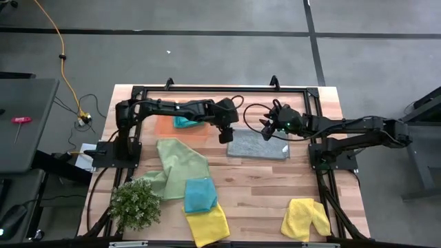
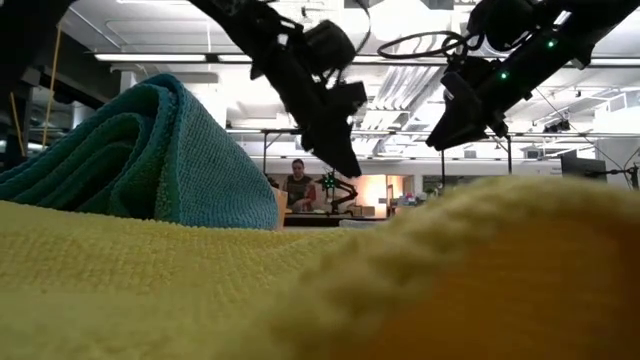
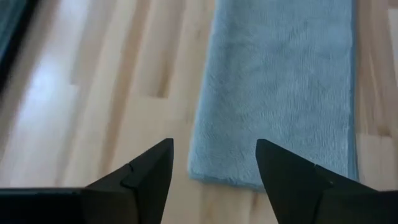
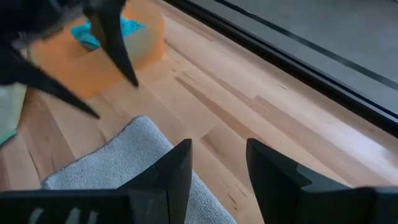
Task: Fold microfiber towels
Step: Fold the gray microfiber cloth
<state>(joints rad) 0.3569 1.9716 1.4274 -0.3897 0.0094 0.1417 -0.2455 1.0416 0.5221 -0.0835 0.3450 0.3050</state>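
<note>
I hold both grippers above the folded grey towel [image 1: 257,145]. Left gripper [image 3: 214,163]: jaws apart, towel's short edge below them. Right gripper [image 4: 219,163]: jaws apart over the towel's far end.

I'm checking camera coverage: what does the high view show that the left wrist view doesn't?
Only the high view shows the right hand, the orange tray, the plant, the light green towel and the yellow towel. Only the left wrist view shows the left hand open, over bare wood at the towel's edge. Both show the folded grey towel.
</note>
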